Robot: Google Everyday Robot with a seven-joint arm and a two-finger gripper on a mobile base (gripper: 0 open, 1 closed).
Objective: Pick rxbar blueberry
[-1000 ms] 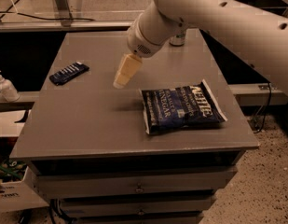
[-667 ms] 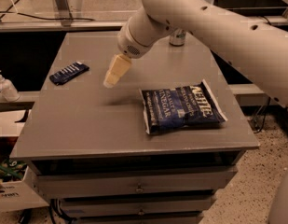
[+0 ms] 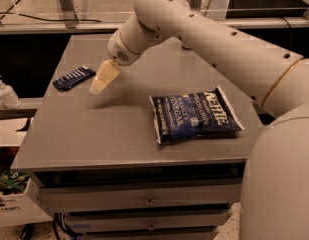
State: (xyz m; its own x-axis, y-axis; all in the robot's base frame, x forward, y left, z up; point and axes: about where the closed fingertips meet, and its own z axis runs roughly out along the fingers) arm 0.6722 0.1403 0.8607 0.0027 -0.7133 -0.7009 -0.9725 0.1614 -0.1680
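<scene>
One camera looks down from high above the middle of the near edge of the flat grey surface (image 3: 94, 129), facing its far edge, close behind the white jointed arm (image 3: 219, 49); the cream gripper (image 3: 100, 82) hovers over its left part

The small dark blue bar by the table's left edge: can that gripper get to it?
Probably yes. The gripper hangs close beside the rxbar blueberry, nothing lies between them; the chip bag lies well away.

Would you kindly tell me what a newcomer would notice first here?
The big white arm stretches across from the right, its gripper hanging above the grey table just right of the small navy rxbar blueberry near the left edge. A large blue-and-white chip bag lies right of centre.
</scene>
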